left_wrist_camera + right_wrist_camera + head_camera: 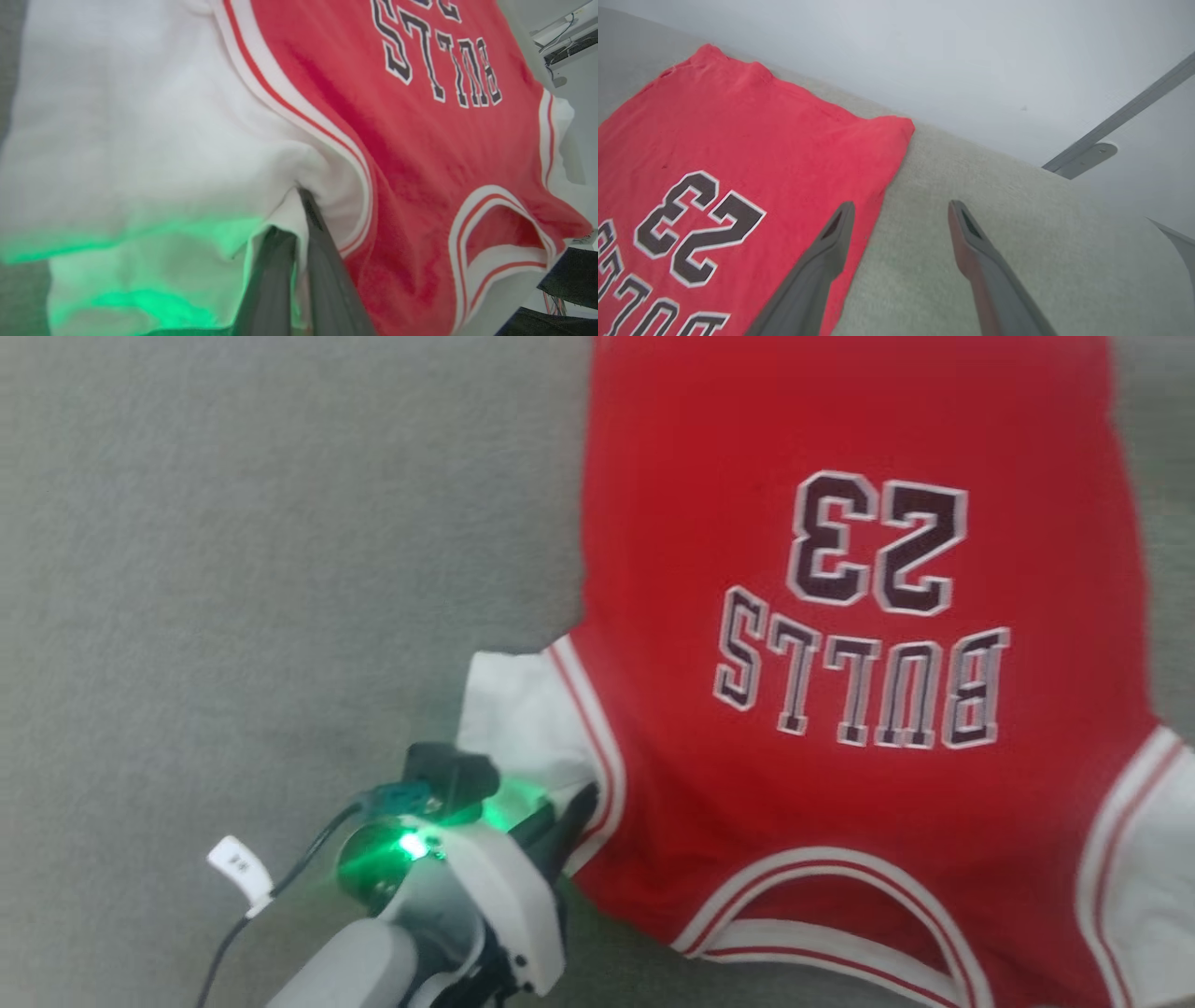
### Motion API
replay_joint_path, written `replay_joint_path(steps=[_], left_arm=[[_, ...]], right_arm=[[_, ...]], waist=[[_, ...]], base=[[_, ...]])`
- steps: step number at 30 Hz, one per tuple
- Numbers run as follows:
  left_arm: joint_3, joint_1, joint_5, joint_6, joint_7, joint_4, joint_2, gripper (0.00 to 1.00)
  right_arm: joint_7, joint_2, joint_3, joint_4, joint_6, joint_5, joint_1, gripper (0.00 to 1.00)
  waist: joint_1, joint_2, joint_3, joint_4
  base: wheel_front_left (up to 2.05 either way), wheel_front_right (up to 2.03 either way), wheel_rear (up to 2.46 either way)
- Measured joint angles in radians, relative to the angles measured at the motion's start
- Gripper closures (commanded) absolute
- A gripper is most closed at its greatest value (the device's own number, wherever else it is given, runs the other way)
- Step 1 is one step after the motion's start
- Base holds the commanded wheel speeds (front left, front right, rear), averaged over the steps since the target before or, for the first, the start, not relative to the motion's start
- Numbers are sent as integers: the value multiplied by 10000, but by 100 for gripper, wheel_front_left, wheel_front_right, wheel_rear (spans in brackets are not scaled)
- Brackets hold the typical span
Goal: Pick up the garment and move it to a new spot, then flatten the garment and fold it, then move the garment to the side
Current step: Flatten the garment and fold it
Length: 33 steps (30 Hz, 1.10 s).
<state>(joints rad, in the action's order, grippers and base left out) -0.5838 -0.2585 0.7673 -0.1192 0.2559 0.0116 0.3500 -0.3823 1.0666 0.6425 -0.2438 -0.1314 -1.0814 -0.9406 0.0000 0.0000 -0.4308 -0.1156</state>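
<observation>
On the grey surface (233,569), 1 garment (691,523); left claw (299,200) clamps its white sleeve (140,116), right claw (901,212) gapes

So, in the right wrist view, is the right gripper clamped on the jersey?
No, the right gripper has its fingers wide apart with nothing between them, at the edge of the jersey.

The garment (709,476) is red, with white sleeve parts, red-and-white striped trim at the armholes and neck, and a dark number 23 and BULLS lettering outlined in white. The surface (233,569) beneath it is plain pale grey. The left gripper (581,803) has dark fingers, a white housing and a green light tinting the near white sleeve; the right gripper (901,210) has dark grey fingers.
</observation>
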Motion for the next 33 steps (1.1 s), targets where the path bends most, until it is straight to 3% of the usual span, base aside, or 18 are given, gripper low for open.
replay_joint_path(steps=[4,7,15,16,17,25,29,33], left_arm=[[-255,-453,-150,186,15,-73,-293,100],[-393,-702,-186,351,-40,-96,-499,100],[-537,-1012,-176,667,-426,-42,-947,100],[-518,-1025,-142,673,-476,-46,-1001,100],[-514,-1062,-130,685,-512,-58,-1018,100],[-389,-1134,-113,717,-832,-535,-1047,100],[-267,-1088,-192,688,-1097,-972,-934,100],[140,-779,-79,489,-1361,-1252,-656,100]], right_arm=[[-1419,-922,330,-1590,-2,633,-1615,0],[-2397,-1258,786,-2637,-2,1281,-2570,0],[-3672,-2088,1020,-5051,8,1413,-4200,0],[-3662,-2146,1026,-5156,8,1407,-4317,14],[-3641,-2199,1034,-5246,8,1407,-4388,100],[-3233,-2372,1532,-5056,6,903,-4166,100],[-3055,-1678,2077,-3927,2,351,-3362,100],[-3235,-573,2445,-2280,0,-773,-2051,100]], waist=[[0,0,-495,-536],[0,0,-892,-925],[-1,1,-1942,-1780],[0,1,-2021,-1822],[-1,1,-2085,-1850],[-1,0,-1781,-1603],[-1,0,-1223,-1400],[-1,0,-593,-1134]], base=[[0,0,0],[0,0,0],[0,0,0],[0,0,0],[0,0,0],[0,0,0],[0,0,0],[0,0,0]])
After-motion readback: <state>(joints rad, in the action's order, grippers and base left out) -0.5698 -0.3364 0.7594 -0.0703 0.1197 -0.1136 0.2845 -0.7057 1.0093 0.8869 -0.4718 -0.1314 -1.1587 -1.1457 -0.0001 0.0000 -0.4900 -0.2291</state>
